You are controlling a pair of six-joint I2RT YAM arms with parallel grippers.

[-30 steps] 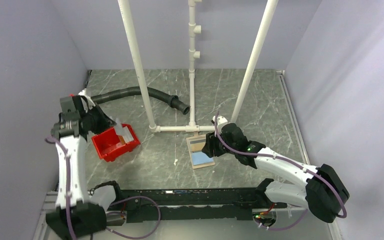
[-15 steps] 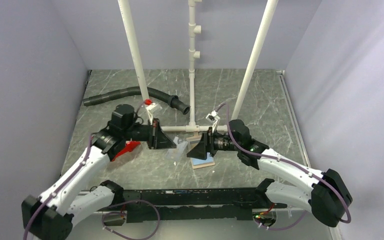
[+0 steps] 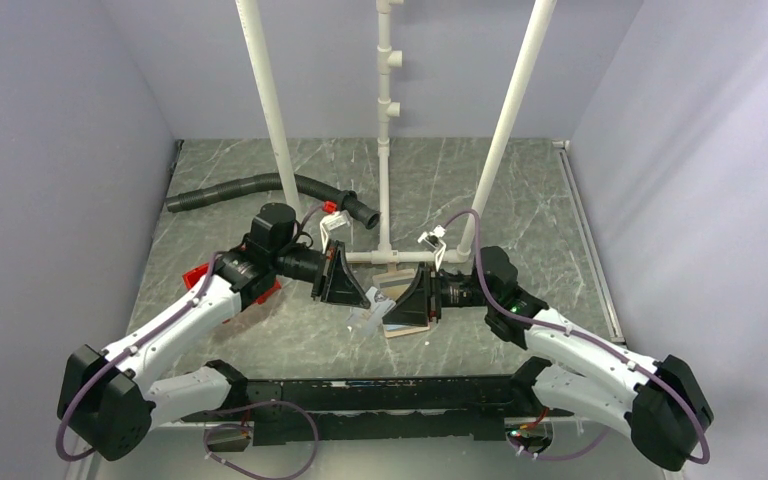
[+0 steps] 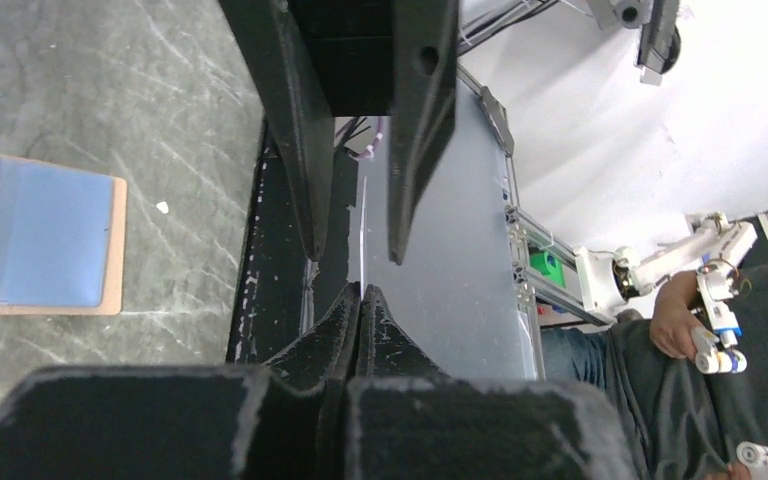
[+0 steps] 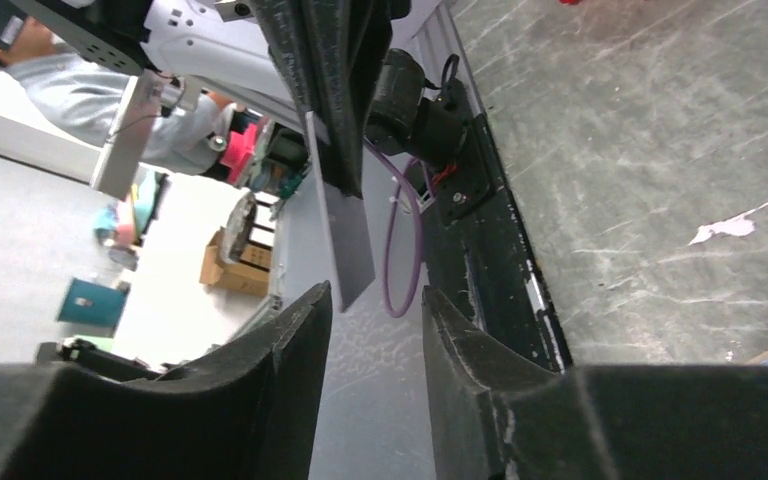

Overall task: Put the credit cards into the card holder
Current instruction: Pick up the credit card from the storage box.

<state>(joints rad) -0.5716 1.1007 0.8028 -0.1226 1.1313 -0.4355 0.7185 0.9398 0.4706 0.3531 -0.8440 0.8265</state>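
Left gripper [image 4: 361,292]: fingers pressed together on one end of a credit card [image 5: 343,225], which it holds clear of the table [image 4: 110,90].
Right gripper [image 5: 375,293]: fingers moderately parted and holding nothing. Its tips face the left gripper's tips.
Credit card: thin and pale grey. Its free end sits just inside the mouth of the right gripper, with one finger on either side and a gap visible on both sides.
Card count: edge-on in the left wrist view it reads as one thin sheet. Whether there are more cannot be told.
Card holder [image 4: 45,245]: lies open and flat on the table, blue lining up, with a tan border. It is below and to one side of both sets of fingertips. In the overhead view the right gripper partly covers it. It is apart from the card.
Red bin [image 3: 196,274]: behind the left gripper, largely hidden by the left forearm.
White fleck [image 4: 163,207]: on the table near the card holder's corner.
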